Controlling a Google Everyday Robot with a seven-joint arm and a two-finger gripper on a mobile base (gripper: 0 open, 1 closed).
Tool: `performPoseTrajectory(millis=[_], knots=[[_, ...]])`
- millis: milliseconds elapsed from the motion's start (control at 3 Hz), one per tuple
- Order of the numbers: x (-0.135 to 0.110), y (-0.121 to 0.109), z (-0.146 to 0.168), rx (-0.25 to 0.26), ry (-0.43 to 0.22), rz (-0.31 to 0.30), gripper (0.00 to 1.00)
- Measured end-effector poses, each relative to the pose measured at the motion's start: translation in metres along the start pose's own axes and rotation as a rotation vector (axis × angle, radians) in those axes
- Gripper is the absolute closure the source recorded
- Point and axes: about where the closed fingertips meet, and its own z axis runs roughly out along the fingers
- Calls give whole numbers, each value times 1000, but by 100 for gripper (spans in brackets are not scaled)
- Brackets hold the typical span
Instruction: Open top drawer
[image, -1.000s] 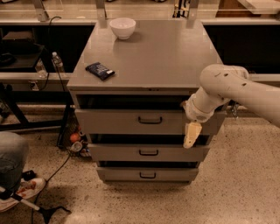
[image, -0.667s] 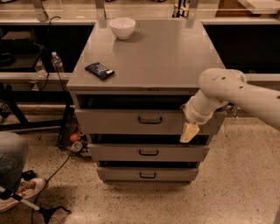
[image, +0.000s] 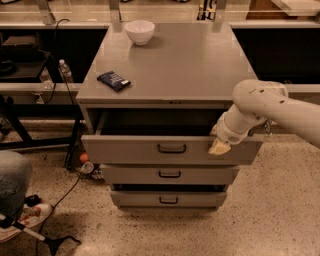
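The top drawer (image: 125, 150) is the wide grey front under the cabinet top, with a small dark pull handle (image: 171, 148) at its centre. It stands pulled out partway, and its dark inside (image: 155, 122) shows behind the front. My gripper (image: 219, 146), on the white arm coming in from the right, is at the right part of the drawer front, at its upper edge. It is to the right of the handle and not on it.
Middle drawer (image: 170, 174) and bottom drawer (image: 168, 200) sit below, slightly out. A white bowl (image: 139, 31) and a dark blue packet (image: 113, 80) lie on the cabinet top (image: 190, 65). A person's leg and shoe (image: 17, 190) and cables are on the floor at the left.
My gripper has moved slightly down at the top drawer's front edge. The dark gap behind the top drawer front looks deeper.
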Motion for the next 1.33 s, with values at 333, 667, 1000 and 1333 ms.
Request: performPoseTrajectory(millis=[333, 667, 1000, 1333], knots=[[0, 0, 0, 0, 0, 0, 100], [2, 6, 1, -1, 5, -3, 100], [2, 6, 1, -1, 5, -3, 100], [4, 15, 1, 2, 9, -2, 100]])
